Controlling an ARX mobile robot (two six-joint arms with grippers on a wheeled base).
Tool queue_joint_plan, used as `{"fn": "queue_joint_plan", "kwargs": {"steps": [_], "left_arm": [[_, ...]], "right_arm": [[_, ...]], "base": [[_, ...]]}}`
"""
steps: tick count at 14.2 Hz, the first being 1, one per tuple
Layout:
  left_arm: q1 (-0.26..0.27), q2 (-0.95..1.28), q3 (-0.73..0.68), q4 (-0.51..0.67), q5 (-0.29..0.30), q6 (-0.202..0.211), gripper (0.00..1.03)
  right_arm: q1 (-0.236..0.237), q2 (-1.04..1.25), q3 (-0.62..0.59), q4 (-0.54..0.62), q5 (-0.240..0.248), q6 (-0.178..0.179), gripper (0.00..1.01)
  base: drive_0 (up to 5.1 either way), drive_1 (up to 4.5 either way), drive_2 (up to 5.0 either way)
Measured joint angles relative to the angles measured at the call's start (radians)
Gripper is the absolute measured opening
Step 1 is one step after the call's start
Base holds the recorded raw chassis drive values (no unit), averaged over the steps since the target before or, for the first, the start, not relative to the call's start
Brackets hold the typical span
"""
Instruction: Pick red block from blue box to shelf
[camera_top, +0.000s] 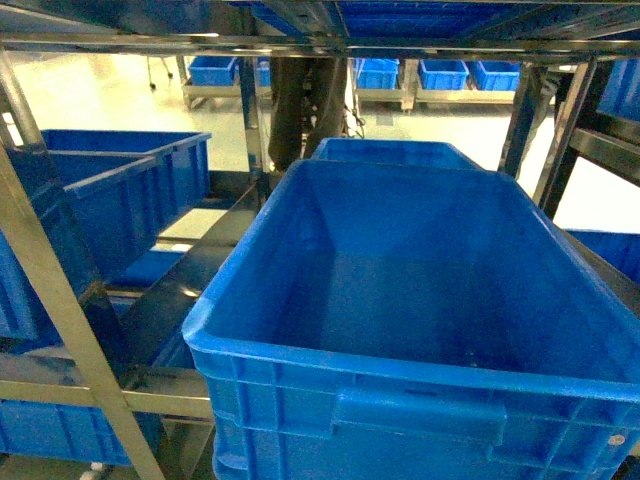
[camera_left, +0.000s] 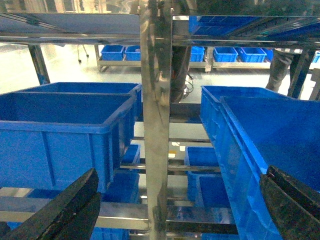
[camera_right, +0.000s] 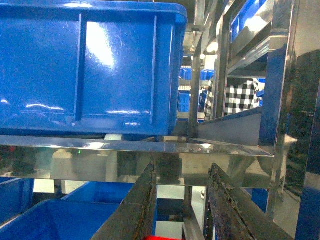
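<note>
Right hand possibly holding red block

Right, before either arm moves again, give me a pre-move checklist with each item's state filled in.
1. red block gripped by the right tool: cannot tell; only a red sliver shows at the picture's bottom edge by the fingers.
2. left tool free: ok; fingers wide apart, nothing between them.
3. Straight ahead of the left tool: not ok; a steel upright stands there.
4. shelf tier in front of the right tool: ok, above the fingertips.
5. Free room on that tier: cannot tell; a dark blue crate sits on it.
6. Blue box in sight: ok; the head view shows it.
</note>
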Motion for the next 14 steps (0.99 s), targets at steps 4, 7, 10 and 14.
{"fn": "queue_joint_plan", "kwargs": {"steps": [4, 7, 10, 14], "left_arm": [[0.0, 0.0, 0.0, 0.0, 0.0, 0.0, 0.98], [0.0, 0.0, 0.0, 0.0, 0.0, 0.0, 0.98], [0.0, 0.0, 0.0, 0.0, 0.0, 0.0, 0.98], [0.0, 0.0, 0.0, 0.0, 0.0, 0.0, 0.98]], "right_arm": [[0.0, 0.0, 0.0, 0.0, 0.0, 0.0, 0.27], [0.0, 0.0, 0.0, 0.0, 0.0, 0.0, 0.27], [0.0, 0.0, 0.0, 0.0, 0.0, 0.0, 0.27], [0.0, 0.0, 0.0, 0.0, 0.0, 0.0, 0.27]], "base": [[0.0, 0.0, 0.0], [0.0, 0.0, 0.0], [0.0, 0.0, 0.0], [0.0, 0.0, 0.0]]}}
